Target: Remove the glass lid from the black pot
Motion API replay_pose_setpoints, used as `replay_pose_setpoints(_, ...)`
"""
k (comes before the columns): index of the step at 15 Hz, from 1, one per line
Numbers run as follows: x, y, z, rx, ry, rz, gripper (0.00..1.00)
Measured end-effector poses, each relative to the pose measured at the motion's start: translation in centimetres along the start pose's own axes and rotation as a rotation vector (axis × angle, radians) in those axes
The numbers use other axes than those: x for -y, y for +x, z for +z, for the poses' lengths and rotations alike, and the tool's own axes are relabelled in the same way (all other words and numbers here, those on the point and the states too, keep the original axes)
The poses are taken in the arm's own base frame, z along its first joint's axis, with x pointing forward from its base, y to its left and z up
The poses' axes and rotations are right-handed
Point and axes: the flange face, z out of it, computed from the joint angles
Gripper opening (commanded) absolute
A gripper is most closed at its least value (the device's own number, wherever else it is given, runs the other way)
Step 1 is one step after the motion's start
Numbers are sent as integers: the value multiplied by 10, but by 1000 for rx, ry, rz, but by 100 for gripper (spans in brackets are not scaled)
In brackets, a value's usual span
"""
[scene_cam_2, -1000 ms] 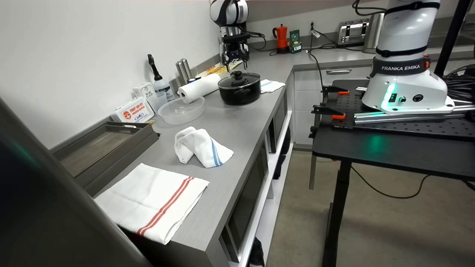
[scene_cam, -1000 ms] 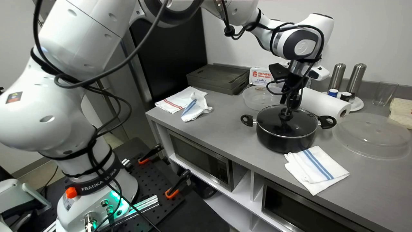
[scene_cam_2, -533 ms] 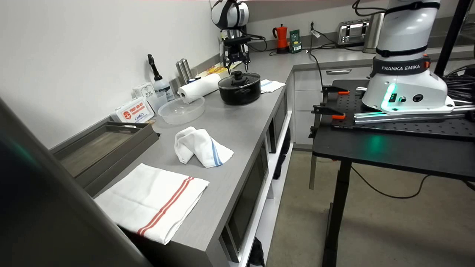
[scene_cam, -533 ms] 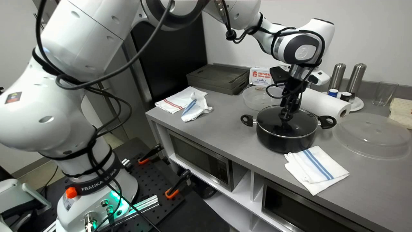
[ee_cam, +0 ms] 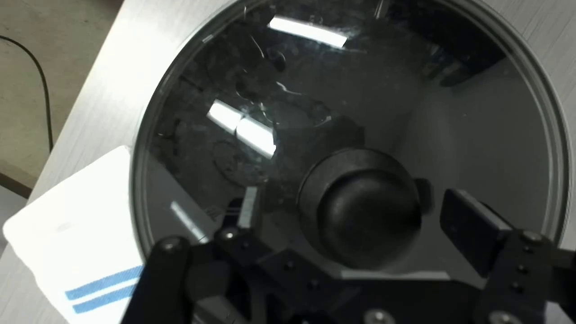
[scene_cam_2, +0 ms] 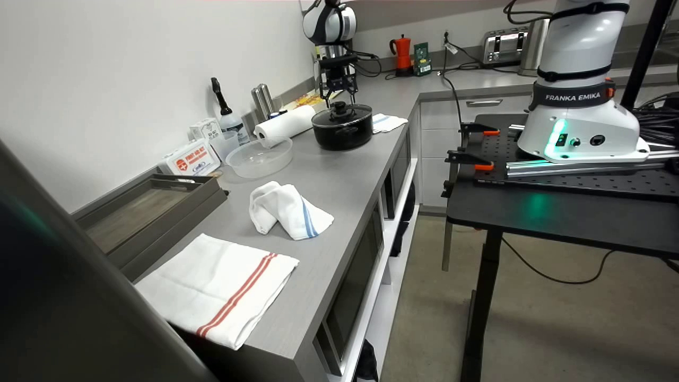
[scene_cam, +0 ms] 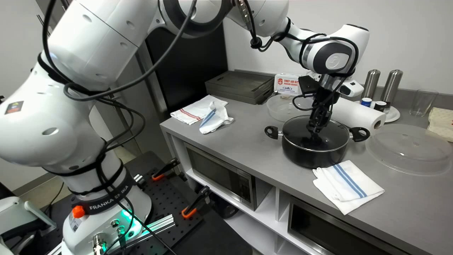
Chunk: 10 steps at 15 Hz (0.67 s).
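The round transparent glass lid [ee_cam: 342, 112] with thin metal rim and dark knob [ee_cam: 369, 216] is resting level on the wide, shallow, round black pot [scene_cam: 315, 157], covering it; the pot is standing on the grey tabletop [scene_cam: 247, 141]. The black two-fingered tool [scene_cam_2: 340, 102] is pointing downward over the lid, its fingers [ee_cam: 249, 208] spread, one standing on each side of the knob and, in the wrist view, apart from it. This straddling is presumably preparing an even pinch and a straight lift. In an exterior view, the pot's black loop handles [scene_cam: 354, 132] are projecting left and right, well apart from the fingers, and are probably not hindering the grasp. A folded white cloth with blue stripes [scene_cam: 348, 186] is lying just beside the pot on its near right; its purpose is not showing.
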Motion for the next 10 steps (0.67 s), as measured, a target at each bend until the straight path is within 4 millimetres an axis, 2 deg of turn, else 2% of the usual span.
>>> replay_pose_setpoints(1, 0, 1, -1, -2, 2, 2, 100)
replay_pose_setpoints(2, 0, 1, -2, -5, 3, 3, 82)
replay_pose_setpoints(8, 0, 6, -10, -18, 15, 9, 36)
replay_pose_setpoints(10, 1, 6, -12, -21, 20, 11, 25)
